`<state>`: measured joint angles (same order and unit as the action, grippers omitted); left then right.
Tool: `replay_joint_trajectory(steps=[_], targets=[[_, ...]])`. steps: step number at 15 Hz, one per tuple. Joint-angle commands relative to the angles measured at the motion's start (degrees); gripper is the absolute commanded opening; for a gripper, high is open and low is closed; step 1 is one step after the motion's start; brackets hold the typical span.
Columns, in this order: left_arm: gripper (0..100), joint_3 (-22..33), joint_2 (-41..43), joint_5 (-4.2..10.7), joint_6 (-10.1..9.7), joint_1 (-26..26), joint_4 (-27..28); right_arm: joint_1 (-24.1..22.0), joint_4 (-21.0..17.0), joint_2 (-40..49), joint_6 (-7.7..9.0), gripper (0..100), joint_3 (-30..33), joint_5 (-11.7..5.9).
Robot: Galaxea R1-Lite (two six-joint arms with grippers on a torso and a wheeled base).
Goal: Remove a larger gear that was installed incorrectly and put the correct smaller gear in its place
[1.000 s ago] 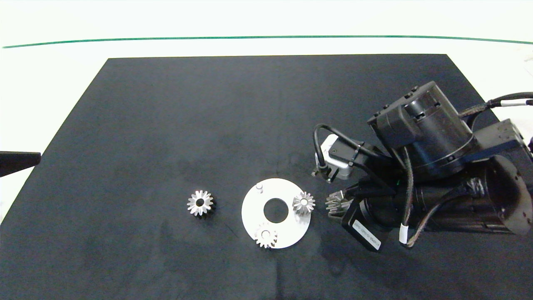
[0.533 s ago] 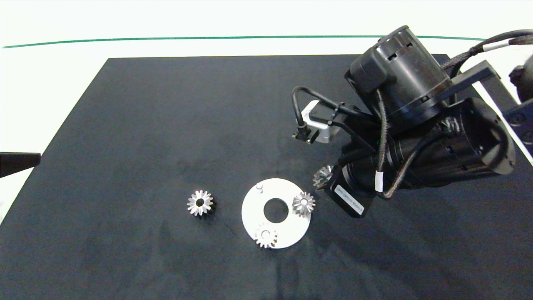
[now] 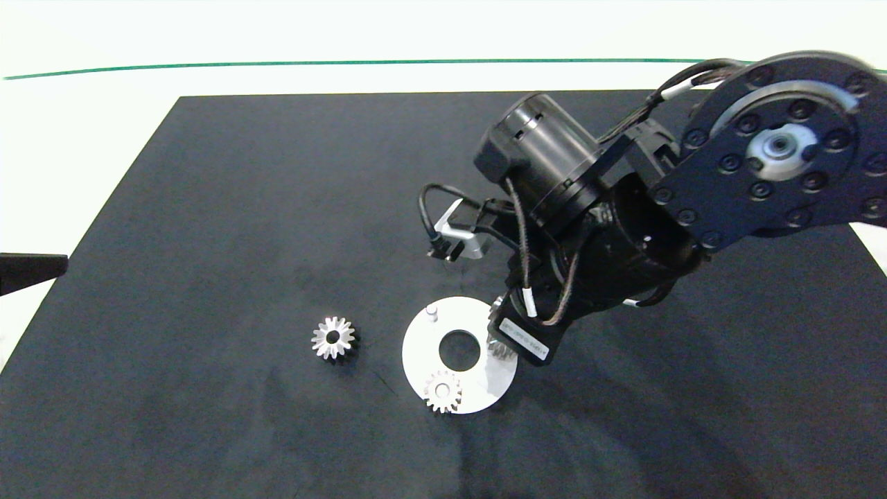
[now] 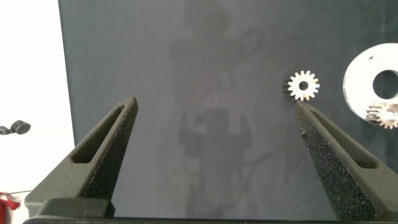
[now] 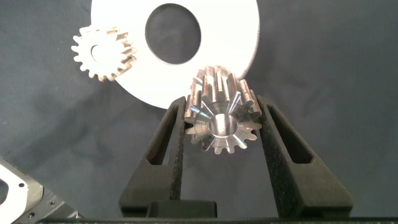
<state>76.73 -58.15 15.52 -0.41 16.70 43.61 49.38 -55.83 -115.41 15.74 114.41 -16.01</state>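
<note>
The larger gear (image 3: 332,337), silver with star-like teeth and a dark bore, lies loose on the black mat left of the white disc plate (image 3: 423,350); it also shows in the left wrist view (image 4: 303,85). My right gripper (image 5: 222,102) is shut on the smaller gear (image 5: 221,118), held on its side above the plate's right rim. In the head view the right arm (image 3: 589,229) hides those fingers. One gear (image 3: 442,391) sits on the plate; another (image 3: 499,346) is half hidden under the wrist. A bare peg (image 3: 431,312) stands on the plate.
The black mat (image 3: 242,208) covers part of the white table. My left gripper (image 4: 216,106) is parked open at the mat's left side, with only a dark tip (image 3: 31,270) showing in the head view. A green line (image 3: 277,64) crosses the far table.
The right arm has swung left with the gear, from the mat right of the plate to over the plate's right side, now covering the gear there.
</note>
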Motion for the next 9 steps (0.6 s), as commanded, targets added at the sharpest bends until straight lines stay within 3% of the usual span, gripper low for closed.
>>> replay_joint_trajectory(steps=[1,4,9], targets=[[100,-0.1,0.0,0.13,-0.02,0.1,0.3,0.4,-0.3,-4.3,-0.09,22,0.2,0.01],[100,-0.2,0.0,0.13,0.24,0.0,0.3,1.1,-0.3,-3.8,-0.27,22,0.2,0.01],[100,-0.2,0.1,0.13,0.24,0.0,0.3,3.0,-2.9,-0.8,-5.02,22,0.2,0.19]])
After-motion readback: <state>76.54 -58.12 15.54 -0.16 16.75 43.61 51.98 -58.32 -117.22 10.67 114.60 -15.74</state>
